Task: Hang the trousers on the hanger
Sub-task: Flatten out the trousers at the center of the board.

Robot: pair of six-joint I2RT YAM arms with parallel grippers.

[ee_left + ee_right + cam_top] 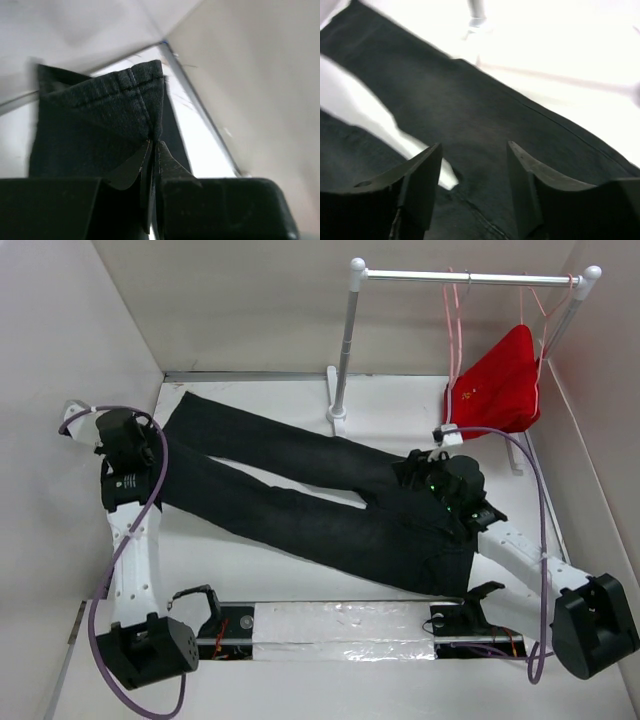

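Note:
The black trousers (300,500) lie flat across the table, legs pointing left and waistband toward the near right. My left gripper (154,146) is shut on the stitched hem of one leg (125,92), which stands lifted and folded above its fingertips. In the top view that gripper (155,458) sits at the legs' left ends. My right gripper (475,147) hangs open just above the crotch, nothing between its fingers (427,165); in the top view it (418,472) is over the upper part of the trousers. The thin pale-pink hanger (456,330) hangs on the rail at the back right.
A white clothes rail (460,277) on a post (345,350) stands at the back. Red shorts (500,385) hang from it on another pink hanger. White walls enclose the table on the left, back and right. A taped bar (340,632) runs between the arm bases.

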